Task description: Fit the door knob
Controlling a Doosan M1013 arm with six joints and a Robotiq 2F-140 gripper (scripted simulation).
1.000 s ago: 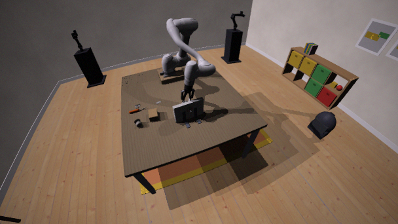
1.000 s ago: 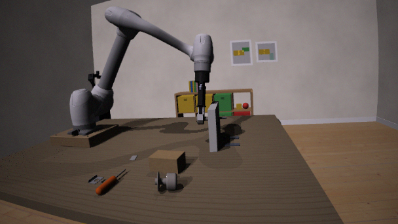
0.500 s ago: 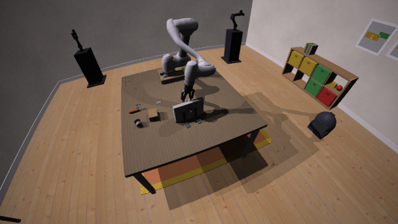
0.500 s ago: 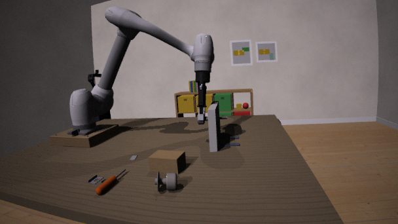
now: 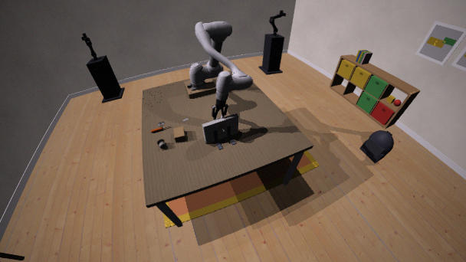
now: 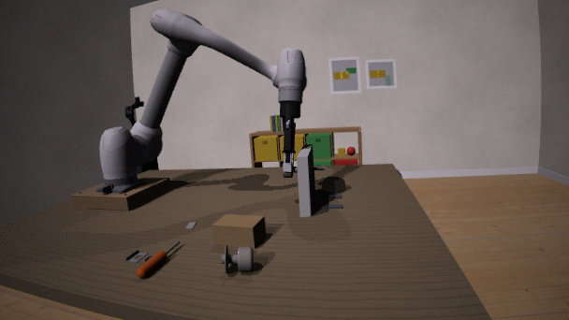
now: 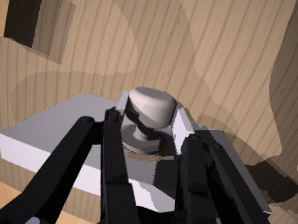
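A grey door panel [image 6: 306, 182] stands upright on the table; it also shows in the top view [image 5: 221, 129] and in the wrist view [image 7: 60, 143]. My gripper [image 6: 287, 169] hangs close to the panel's upper part, on the side that faces the robot base. In the wrist view the gripper [image 7: 152, 139] is shut on a silver door knob [image 7: 152, 111], which sits between the black fingers right at the panel. The spindle and the latch socket are hidden behind the knob and fingers. A second knob [image 6: 239, 258] lies loose on the table, far from the gripper.
A small wooden box [image 6: 239, 230] stands near the loose knob. An orange-handled screwdriver [image 6: 152, 263] and small metal parts [image 6: 137, 255] lie at the front left. The robot base [image 6: 123, 187] sits on a wooden block. Grey feet [image 6: 336, 201] stick out behind the panel.
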